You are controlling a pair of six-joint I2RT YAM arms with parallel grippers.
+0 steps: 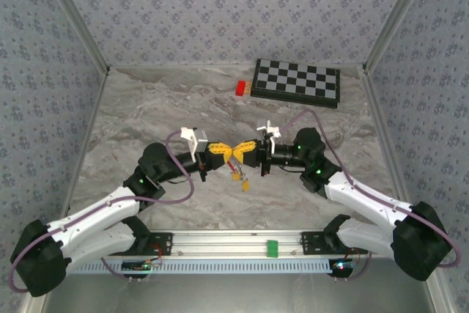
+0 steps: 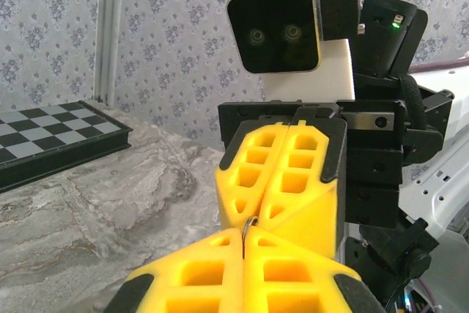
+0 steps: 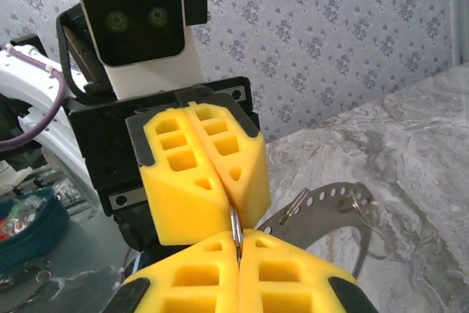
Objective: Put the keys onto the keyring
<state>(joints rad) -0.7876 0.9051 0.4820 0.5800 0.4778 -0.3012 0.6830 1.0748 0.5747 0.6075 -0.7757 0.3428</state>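
- Right gripper point(image 3: 238, 258): jaws fully closed. In my right wrist view a thin metal edge runs into the seam between the pads, so I read it as pinching the keyring point(image 3: 235, 226).
- Left gripper point(image 2: 244, 254): also fully closed. The same thin edge goes into its seam in the left wrist view, so both grippers seem to hold the ring from opposite sides.
- The two grippers meet tip to tip above the middle of the table point(image 1: 146, 108), left from the left and right from the right, with the ring upright between them.
- The keys point(image 1: 242, 179): a small yellow-orange cluster hangs just below the meeting point, slightly to the right. I cannot tell whether any key is already on the ring.
- A perforated strip point(image 3: 330, 207) with a wire loop at its end curves off to the right of the ring in the right wrist view. How it attaches is hidden.
- Far off, well clear: a chessboard point(image 1: 297, 82) with a red block point(image 1: 240, 88) just left of it.
- Step, as I judge it: a two-handed hold on the ring to pass it from the left gripper to the right.
- Next I would keep the right grip firm and open the left. The danger is the ring twisting out of the pads.
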